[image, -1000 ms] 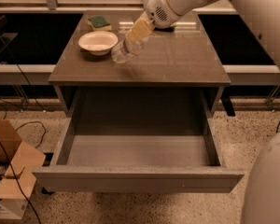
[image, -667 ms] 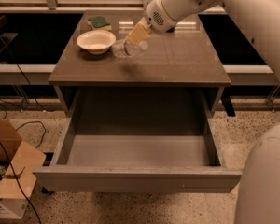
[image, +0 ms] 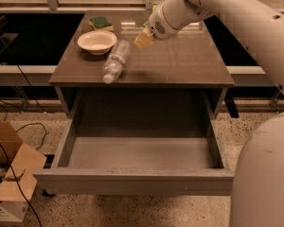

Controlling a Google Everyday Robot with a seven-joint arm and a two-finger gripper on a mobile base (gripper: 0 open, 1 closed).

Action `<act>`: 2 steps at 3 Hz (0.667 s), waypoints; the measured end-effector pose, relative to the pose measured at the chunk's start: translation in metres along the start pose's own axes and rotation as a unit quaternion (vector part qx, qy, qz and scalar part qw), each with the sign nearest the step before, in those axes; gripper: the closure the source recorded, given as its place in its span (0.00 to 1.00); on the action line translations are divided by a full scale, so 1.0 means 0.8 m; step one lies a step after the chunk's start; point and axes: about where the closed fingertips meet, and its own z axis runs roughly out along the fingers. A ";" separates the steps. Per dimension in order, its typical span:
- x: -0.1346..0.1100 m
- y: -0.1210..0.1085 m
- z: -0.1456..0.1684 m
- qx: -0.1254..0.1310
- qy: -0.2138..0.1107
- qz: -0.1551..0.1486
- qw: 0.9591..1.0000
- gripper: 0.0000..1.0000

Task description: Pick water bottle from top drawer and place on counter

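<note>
the pincer hangs empty over the counter, just right of the water bottle and apart from it; i cannot tell how wide it stands. the bottle lies on its side beside the white bowl, cap end near the front edge, so i judge that a brush from the arm or a slow roll could drop it into the open top drawer below. a second ago it sat tilted in the pincer's grip; now it is released.
</note>
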 end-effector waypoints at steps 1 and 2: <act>0.023 0.004 0.003 -0.003 0.004 -0.004 1.000 0.59; 0.026 0.006 0.006 -0.006 0.005 -0.005 1.000 0.35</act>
